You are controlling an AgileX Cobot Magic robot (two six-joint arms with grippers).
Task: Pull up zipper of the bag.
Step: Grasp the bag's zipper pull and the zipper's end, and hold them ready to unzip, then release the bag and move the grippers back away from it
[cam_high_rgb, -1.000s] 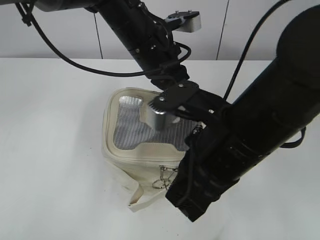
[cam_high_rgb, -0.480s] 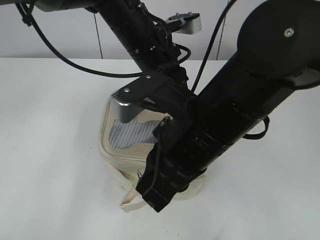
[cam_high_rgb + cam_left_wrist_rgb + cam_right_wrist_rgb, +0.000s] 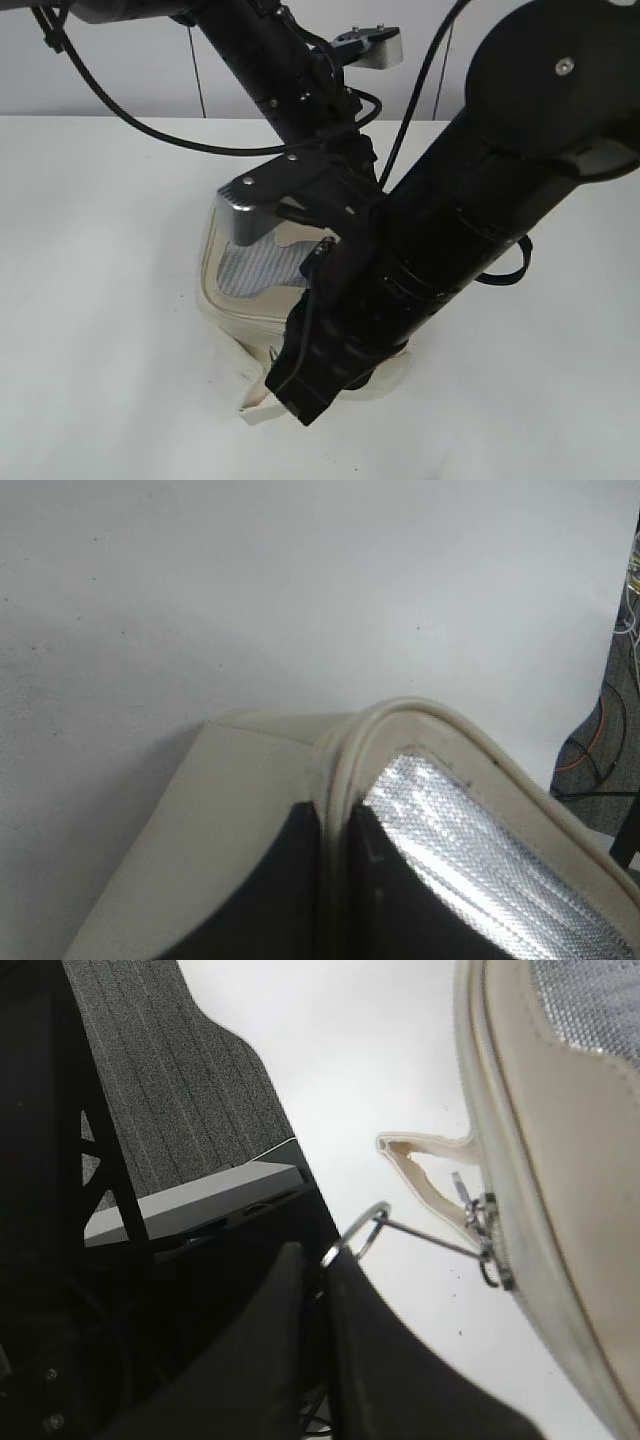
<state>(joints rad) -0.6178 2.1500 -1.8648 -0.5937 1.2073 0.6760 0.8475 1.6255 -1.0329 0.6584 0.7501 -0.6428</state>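
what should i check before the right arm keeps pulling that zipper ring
1. Right gripper shut on the zipper pull's ring: ok.
2. Pull stretched straight from the ring to the bag: ok.
3. Left gripper clamped on the bag's lid rim to brace it: ok.
4. Slider's place along the zipper track: cannot tell; the exterior view is blocked by the arms.
5. Loose strap clear of the pull: cannot tell; it lies close beside it.
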